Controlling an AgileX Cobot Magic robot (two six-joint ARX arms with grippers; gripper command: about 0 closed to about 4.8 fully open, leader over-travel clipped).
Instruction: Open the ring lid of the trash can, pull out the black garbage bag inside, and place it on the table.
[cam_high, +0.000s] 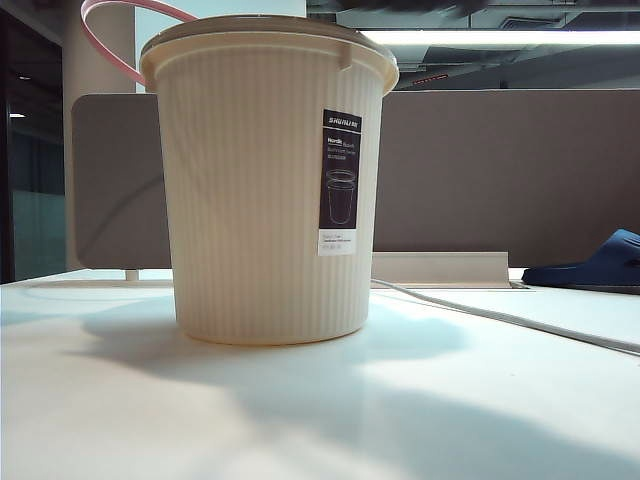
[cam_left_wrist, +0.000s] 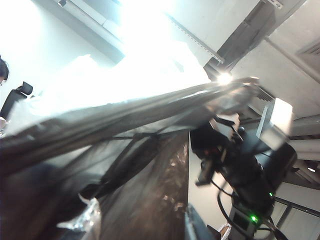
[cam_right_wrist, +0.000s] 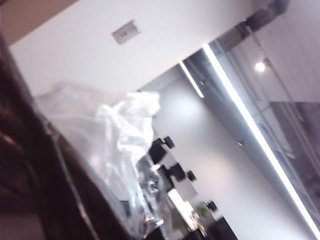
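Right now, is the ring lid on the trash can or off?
Off: the ring lid sticks up behind the trash can rim, tilted, not seated.

This is an open office. A brownish-grey partition panel (cam_high: 480, 170) runs along the back of the white table (cam_high: 300, 410), long ceiling light strips (cam_right_wrist: 250, 125) run overhead, and a black office chair (cam_left_wrist: 15, 97) stands in the room.
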